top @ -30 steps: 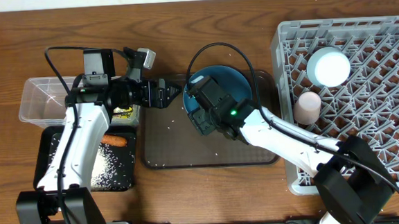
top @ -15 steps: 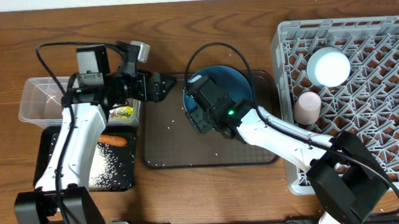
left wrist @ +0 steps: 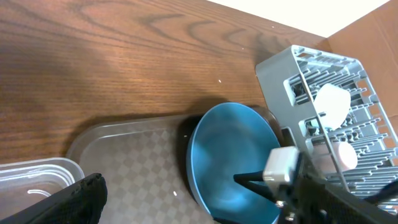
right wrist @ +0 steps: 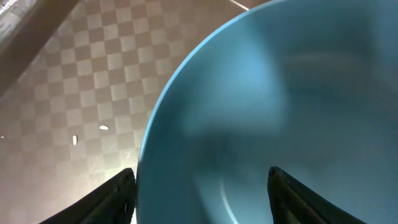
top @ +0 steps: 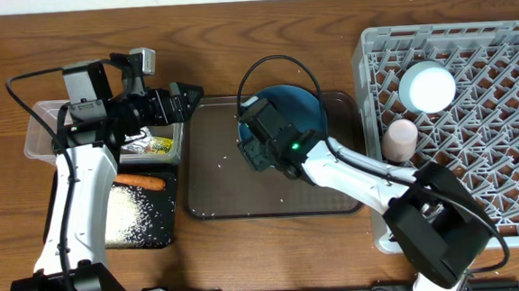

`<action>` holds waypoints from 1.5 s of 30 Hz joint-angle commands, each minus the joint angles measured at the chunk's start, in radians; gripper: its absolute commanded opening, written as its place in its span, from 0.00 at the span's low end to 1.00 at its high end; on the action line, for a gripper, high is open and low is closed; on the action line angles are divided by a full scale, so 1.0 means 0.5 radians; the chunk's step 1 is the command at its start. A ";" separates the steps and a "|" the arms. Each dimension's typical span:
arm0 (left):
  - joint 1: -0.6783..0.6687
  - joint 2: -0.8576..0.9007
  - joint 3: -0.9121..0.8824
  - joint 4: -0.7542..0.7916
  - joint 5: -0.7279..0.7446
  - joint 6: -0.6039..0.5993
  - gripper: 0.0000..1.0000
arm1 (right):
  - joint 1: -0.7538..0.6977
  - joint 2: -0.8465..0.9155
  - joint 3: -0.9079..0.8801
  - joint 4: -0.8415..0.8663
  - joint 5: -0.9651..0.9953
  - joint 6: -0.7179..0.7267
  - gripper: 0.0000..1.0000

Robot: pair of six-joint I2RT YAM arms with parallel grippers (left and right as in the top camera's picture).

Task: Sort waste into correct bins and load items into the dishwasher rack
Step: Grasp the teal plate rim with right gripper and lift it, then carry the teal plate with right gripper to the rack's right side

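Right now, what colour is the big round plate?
The plate is blue; right wrist view shows it best.

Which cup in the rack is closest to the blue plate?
The pinkish cup, right by the rack's left edge; the pale blue-white cup sits farther in.

Blue plate lies on the brown tray, grey rack beside.

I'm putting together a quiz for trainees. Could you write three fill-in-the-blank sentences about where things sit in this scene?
The bin holding the carrot is ___ in colour.
The tray under the plate is ___ in colour.
The pink cup sits in the ___.
Missing words: black; brown; rack.
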 commanded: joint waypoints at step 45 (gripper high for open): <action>0.005 -0.019 -0.004 0.003 0.005 -0.046 1.00 | -0.024 -0.527 0.031 0.088 -0.158 0.057 0.01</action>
